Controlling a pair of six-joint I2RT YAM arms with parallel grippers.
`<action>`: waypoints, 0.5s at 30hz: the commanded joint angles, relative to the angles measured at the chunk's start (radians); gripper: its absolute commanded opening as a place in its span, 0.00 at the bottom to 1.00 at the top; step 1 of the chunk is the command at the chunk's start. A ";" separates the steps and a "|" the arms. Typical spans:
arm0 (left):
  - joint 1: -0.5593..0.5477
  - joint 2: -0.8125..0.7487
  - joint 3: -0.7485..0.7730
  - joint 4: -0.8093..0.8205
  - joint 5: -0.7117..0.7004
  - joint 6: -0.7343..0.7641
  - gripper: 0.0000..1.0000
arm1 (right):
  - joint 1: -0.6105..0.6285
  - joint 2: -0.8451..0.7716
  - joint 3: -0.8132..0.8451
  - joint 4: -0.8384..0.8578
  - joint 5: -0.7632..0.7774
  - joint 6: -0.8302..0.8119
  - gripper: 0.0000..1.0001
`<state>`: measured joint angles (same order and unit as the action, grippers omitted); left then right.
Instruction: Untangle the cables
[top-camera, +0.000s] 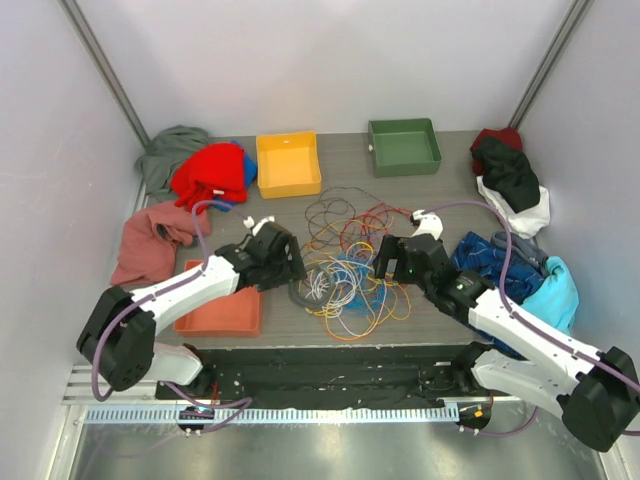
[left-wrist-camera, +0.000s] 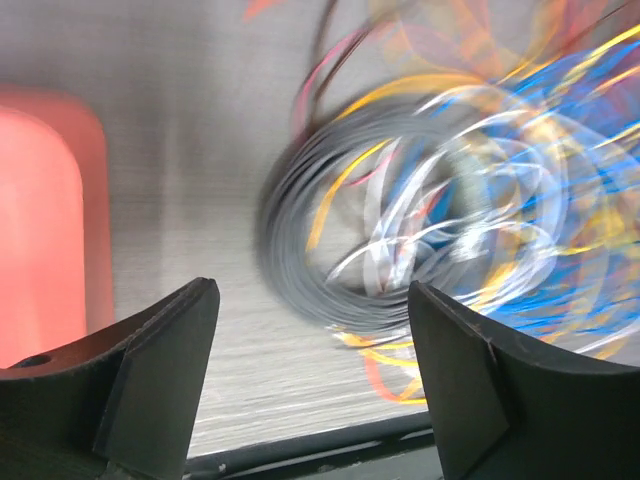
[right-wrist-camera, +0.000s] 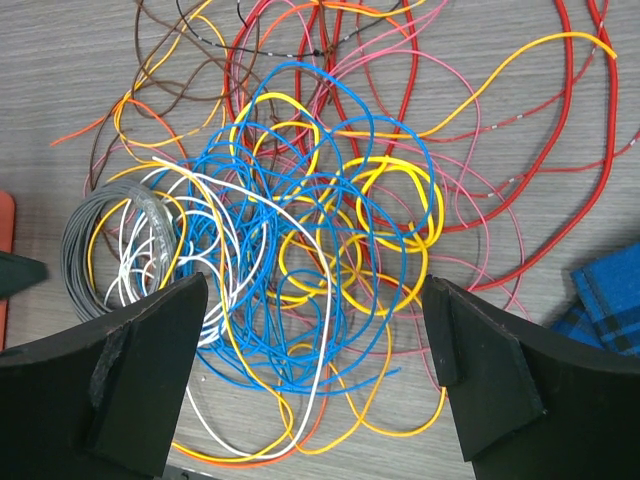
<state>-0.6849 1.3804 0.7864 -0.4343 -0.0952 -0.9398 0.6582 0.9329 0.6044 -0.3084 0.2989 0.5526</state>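
The cables lie in a tangled heap on the table between the arms: red, orange, yellow, blue, white, pink and brown strands. A grey coil sits at the heap's left edge and shows blurred in the left wrist view. My left gripper is open and empty, just left of the grey coil. My right gripper is open and empty above the heap's right side; blue strands and yellow strands lie below its fingers.
An orange-red tray lies under the left arm. A yellow bin and a green bin stand at the back. Cloth garments lie at the left and right. The table's front edge is near the heap.
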 joint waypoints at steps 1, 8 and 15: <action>0.005 -0.038 0.175 -0.029 -0.127 0.064 0.82 | 0.003 0.062 0.103 0.032 0.010 -0.013 0.98; 0.028 0.239 0.410 -0.034 -0.120 0.124 0.76 | 0.003 0.116 0.143 0.060 -0.030 -0.019 0.97; 0.033 0.417 0.473 0.048 -0.023 0.067 0.73 | 0.001 0.083 0.143 0.035 -0.012 -0.065 0.97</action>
<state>-0.6579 1.7512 1.2083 -0.4252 -0.1703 -0.8558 0.6582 1.0492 0.7052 -0.2852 0.2752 0.5259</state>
